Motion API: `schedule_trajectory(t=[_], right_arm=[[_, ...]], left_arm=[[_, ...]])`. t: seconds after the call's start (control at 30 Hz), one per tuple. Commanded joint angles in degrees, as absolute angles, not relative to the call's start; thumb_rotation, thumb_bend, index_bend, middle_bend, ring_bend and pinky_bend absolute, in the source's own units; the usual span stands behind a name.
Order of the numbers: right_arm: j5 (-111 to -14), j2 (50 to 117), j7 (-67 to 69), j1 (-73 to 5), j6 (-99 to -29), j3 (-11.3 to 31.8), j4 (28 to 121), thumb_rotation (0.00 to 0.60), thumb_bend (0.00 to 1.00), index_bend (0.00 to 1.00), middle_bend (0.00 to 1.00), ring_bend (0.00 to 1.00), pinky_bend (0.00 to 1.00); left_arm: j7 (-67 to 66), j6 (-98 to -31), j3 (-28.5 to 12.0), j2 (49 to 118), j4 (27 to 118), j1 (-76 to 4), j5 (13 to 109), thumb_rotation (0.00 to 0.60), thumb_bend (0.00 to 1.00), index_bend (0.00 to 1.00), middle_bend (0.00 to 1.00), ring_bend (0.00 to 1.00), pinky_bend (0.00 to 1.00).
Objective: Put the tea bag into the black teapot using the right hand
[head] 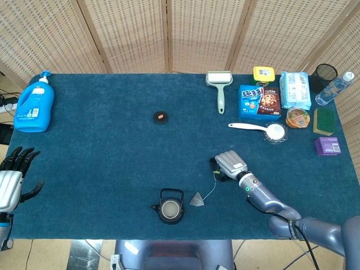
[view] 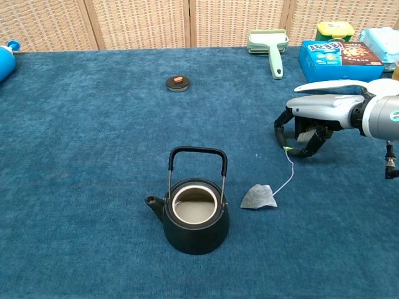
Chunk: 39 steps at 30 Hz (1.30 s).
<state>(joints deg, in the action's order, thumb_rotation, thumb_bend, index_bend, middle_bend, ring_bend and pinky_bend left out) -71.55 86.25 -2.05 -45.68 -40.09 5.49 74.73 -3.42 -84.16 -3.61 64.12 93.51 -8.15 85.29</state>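
While the right hand (head: 229, 164) sits low on the blue counter (head: 112, 157) in the head view, its fingers curl down over the small tag end of the string, though from up here I cannot tell whether they have pinched it. At about seven o'clock from that hand lies the tea bag (head: 197, 199), flat on the cloth just beside the black teapot (head: 170, 207), which stands open; its lid (head: 161, 117) rests well apart toward twelve o'clock. The left hand (head: 11, 183) hangs off the counter's nine o'clock edge, fingers spread, holding nothing.

From the chest view the right hand (view: 312, 128) arches over the green tag (view: 286, 148), fingertips (view: 278, 134) close around it but not clearly closed on it. The string runs down to the tea bag (view: 257, 197), at three o'clock of the black teapot (view: 195, 215). I judge the tag needs a firm pinch first, then a straight lift so the bag swings clear of the handle before lowering into the mouth.
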Motion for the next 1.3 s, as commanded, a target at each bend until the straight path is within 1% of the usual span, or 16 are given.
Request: schedule_trajectory(t=[0.03,0.5,0.8,1.03,1.13,1.3], right_arm=[[-71.47,86.23,-2.16,-45.66,-40.17,5.51,74.74,0.6,0.48,0.52,1.0,1.0,1.0],[-71.05,85.97,-2.22,-45.53,-40.19,5.67,74.88,0.6,0.55,0.57,1.0,1.0,1.0],[-71.51,84.31,-0.84,-44.91,-41.27,6.11,76.82,0.6,0.57,0.6,1.0,1.0,1.0],[-73.27,80.67,1.29,-43.81,-43.7,6.69,81.48,0.6,0.58,0.6,1.0,1.0,1.0],[-74.05,76.63,3.86,-42.3,-45.97,7.36,86.49,0.6,0.58,0.6,1.0,1.0,1.0],[-75.33,72.43,8.07,-40.69,-47.4,7.56,91.02,0.6,0.58,0.6,1.0,1.0,1.0]], left_arm=[[-3.44,-84.15,-3.63,64.15,93.48,-8.17,85.29,0.6,0.35,0.14,0.12,0.0,0.14],[-3.68,-83.94,-3.66,64.35,93.5,-8.32,85.29,0.6,0.35,0.14,0.12,0.0,0.14],[-3.69,-83.81,-3.62,64.52,93.45,-8.41,85.34,0.6,0.35,0.14,0.12,0.0,0.14],[-3.52,-83.82,-3.47,64.6,93.46,-8.36,85.52,0.6,0.35,0.14,0.12,0.0,0.14],[-3.51,-82.88,-2.73,64.6,93.96,-8.27,85.39,0.6,0.35,0.14,0.12,0.0,0.14],[-3.56,-82.84,-2.29,64.73,94.24,-8.09,85.73,0.6,0.35,0.14,0.12,0.0,0.14]])
